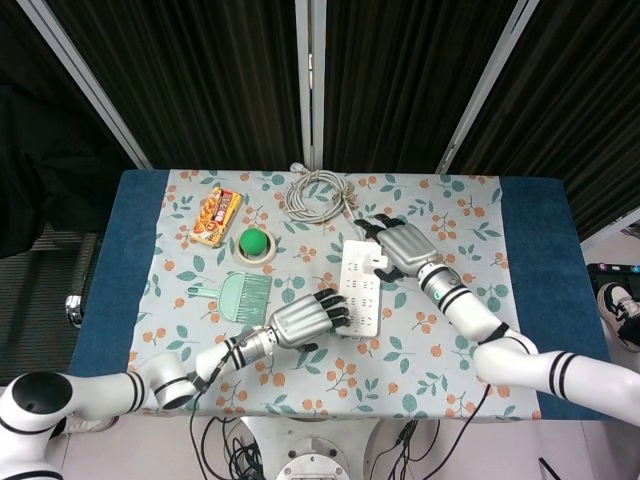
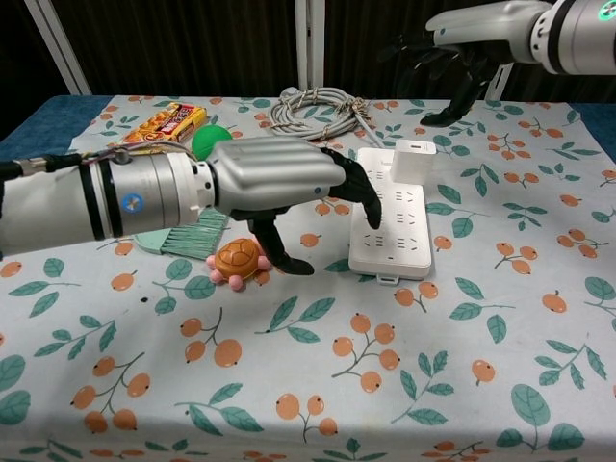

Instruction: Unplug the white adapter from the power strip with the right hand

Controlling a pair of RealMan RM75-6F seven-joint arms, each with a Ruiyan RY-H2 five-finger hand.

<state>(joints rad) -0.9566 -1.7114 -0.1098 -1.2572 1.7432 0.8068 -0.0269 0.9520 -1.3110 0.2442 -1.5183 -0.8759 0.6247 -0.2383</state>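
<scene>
The white power strip lies mid-table with the white adapter plugged upright into its far end. My right hand hovers above and just behind the adapter with its fingers spread, holding nothing and not touching it. In the head view the right hand overlaps the strip's far right corner but leaves most of the adapter in view. My left hand reaches in from the left, and its fingertips hover over the near half of the strip. It holds nothing.
A coiled grey cable lies behind the strip. To the left are a snack packet, a green ball in a ring, a green brush and an orange turtle toy just under my left hand.
</scene>
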